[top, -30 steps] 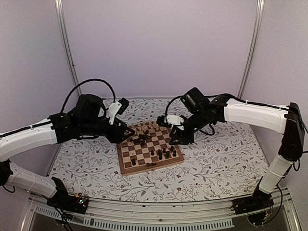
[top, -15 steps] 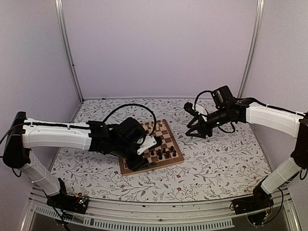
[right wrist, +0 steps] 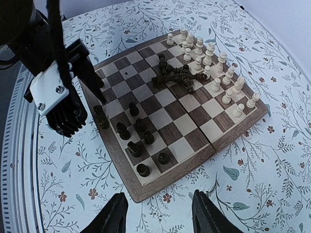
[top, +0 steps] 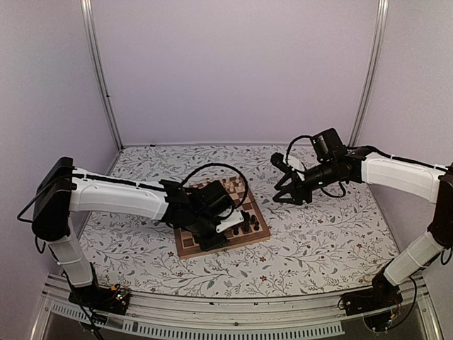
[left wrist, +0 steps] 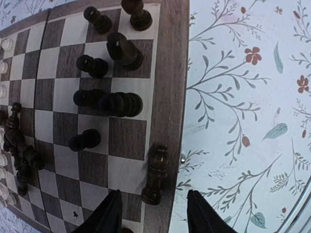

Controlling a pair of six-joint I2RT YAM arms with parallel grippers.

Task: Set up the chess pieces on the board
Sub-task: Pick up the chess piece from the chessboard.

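The board (top: 182,248) lies mid-table. Pale chess pieces (right wrist: 209,63) stand in rows along its far side. A heap of fallen dark pieces (right wrist: 172,75) lies near the middle, and several dark pieces (left wrist: 121,51) stand at the near right. One dark piece (left wrist: 154,174) lies on its side on the board's rim. My left gripper (left wrist: 153,216) is open just above it, a finger on each side, not touching; it also shows in the top view (top: 209,244). My right gripper (right wrist: 160,213) is open and empty over the table cover, off the board's right corner (top: 282,196).
The floral table cover (top: 318,241) surrounds the board. The left arm's wrist and cable (right wrist: 53,92) hang over the board's near edge. White walls and metal posts (top: 99,71) close the back and sides.
The left gripper has swung from the board's far left to its near rim, then shifted a little right. The right gripper has drawn back off the board to the right and holds still.
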